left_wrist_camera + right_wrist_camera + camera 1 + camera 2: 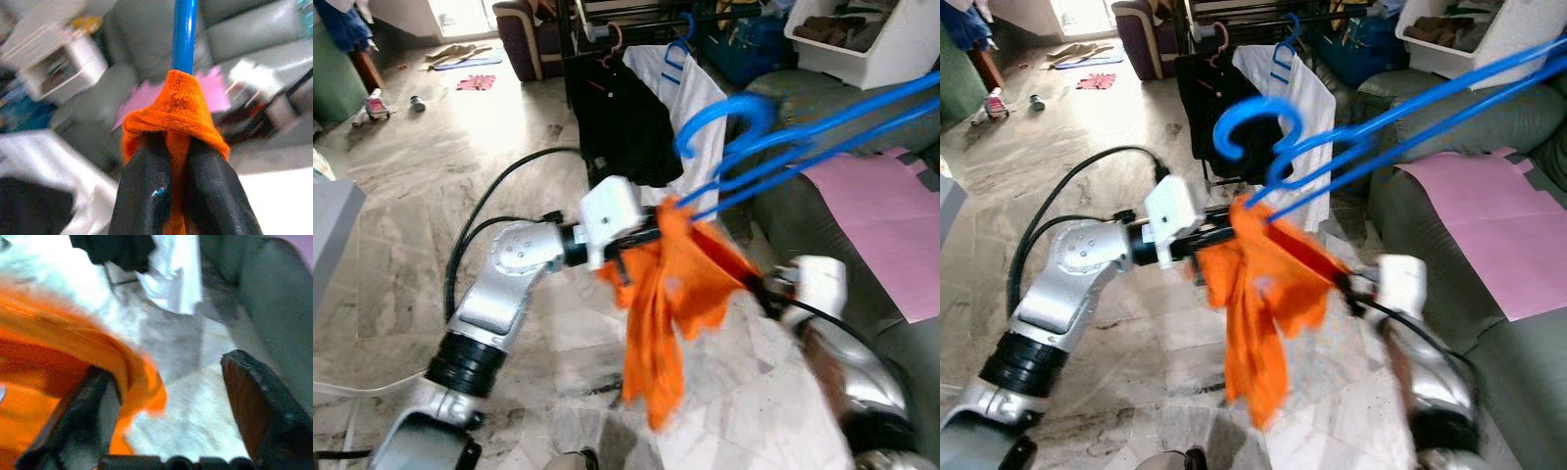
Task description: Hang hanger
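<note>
An orange garment [666, 294] is held up in the air between the two arms, above the marble floor [411, 196], draped over a blue hanger [783, 147]. The hanger's long axis runs from its hook [1258, 122], raised near the middle of the head views, out toward the upper right, over the grey sofa [1449, 225]. The hook's open curl faces left and down. The cloth hangs limp from the hanger's near end, bunched and creased, its lowest tail pointing at the floor.

The left gripper [178, 166] is seen pinching the orange cloth, its fingers [142, 196] nearly together around a fold, with the blue bar rising straight out beyond them. The right gripper [166, 396] is spread wide, with an edge of the orange cloth lying against one finger [83, 416] and the other finger apart from it.

A pink sheet [891, 225] lies on the sofa seat. Farther back, a black shirt [617, 117] and a white shirt [690, 108] hang on a dark rack [1234, 24]. A white bin [871, 44] holding dark clothes is seen at the far right.
</note>
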Controlling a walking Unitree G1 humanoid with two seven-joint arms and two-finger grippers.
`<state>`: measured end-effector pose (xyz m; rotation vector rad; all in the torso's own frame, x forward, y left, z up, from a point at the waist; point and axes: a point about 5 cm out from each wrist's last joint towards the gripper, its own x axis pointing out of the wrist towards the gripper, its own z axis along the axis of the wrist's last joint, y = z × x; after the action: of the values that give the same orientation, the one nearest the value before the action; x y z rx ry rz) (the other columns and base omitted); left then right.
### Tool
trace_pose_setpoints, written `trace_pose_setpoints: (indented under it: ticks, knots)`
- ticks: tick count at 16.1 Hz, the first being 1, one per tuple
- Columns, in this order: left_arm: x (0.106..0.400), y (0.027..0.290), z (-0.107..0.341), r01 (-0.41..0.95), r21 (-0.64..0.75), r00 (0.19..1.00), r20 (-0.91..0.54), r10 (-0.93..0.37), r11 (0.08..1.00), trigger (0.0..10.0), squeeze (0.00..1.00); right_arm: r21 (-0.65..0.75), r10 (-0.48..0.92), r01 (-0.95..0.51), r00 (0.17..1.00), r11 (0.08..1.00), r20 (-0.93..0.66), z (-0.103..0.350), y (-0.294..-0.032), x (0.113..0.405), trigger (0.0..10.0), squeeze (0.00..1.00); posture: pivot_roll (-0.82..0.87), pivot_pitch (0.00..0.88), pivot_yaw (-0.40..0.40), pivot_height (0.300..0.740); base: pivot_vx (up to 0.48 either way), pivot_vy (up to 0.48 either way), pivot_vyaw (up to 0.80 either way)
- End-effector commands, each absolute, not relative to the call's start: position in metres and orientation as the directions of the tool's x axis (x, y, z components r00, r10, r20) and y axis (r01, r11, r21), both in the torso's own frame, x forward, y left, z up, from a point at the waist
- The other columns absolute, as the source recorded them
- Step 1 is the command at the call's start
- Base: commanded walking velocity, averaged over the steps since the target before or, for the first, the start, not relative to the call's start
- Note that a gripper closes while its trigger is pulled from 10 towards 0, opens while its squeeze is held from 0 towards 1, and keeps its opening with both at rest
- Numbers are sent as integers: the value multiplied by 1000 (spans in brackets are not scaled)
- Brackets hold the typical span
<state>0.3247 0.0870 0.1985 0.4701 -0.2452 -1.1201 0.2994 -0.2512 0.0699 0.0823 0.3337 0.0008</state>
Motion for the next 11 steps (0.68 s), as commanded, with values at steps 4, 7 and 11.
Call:
trace_pose_setpoints:
  ticks: [4, 7, 11]
  knots:
    - [329, 116, 173, 798, 504, 475, -188, -859, 331, 0, 0, 79, -200, 218, 962, 973, -188, 124, -322, 292, 0, 0, -60, 73, 44, 740, 0, 0, 0]
    - [315, 130, 147, 833, 467, 459, -284, -842, 297, 0, 0, 62, -321, 317, 945, 946, 60, 206, -353, 306, 10000, 0, -72, 70, 49, 740, 0, 0, 0]
    - [301, 135, 130, 865, 432, 422, -352, -836, 255, 0, 0, 26, -312, 312, 937, 950, 156, 245, -353, 321, 10000, 0, -61, 66, 34, 740, 0, 0, 0]
